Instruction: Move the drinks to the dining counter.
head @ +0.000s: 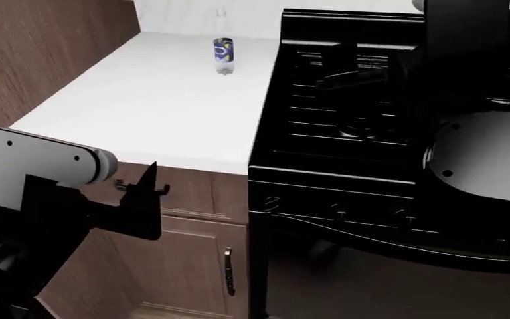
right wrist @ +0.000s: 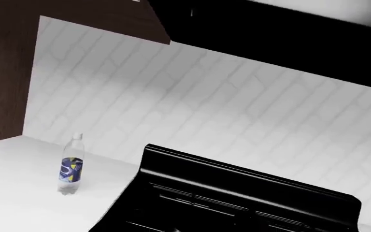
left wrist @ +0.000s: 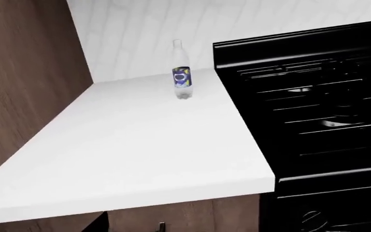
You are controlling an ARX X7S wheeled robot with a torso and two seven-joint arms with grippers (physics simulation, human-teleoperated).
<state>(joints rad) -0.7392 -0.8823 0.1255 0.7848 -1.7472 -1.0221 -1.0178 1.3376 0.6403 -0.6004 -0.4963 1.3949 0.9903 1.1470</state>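
Note:
The clear blue-and-yellow-labelled bottle (head: 223, 53) stands upright near the back of a white worktop (head: 149, 113), next to the stove. It also shows in the left wrist view (left wrist: 181, 72) and the right wrist view (right wrist: 71, 166). My left gripper (head: 146, 189) hangs low in front of the worktop's edge, well short of the bottle; its jaws are dark and unclear. My right gripper (head: 354, 76) is a dark shape over the stove, to the right of the bottle, and its state is unreadable. The coffee cup, the pink-labelled bottle and the dining counter are out of view.
A black stove (head: 370, 133) adjoins the worktop on the right. A brown wood panel (head: 34, 60) walls its left side and a white tiled wall (right wrist: 205, 106) stands behind. Wooden drawers and a cabinet door with a handle (head: 228, 269) are below.

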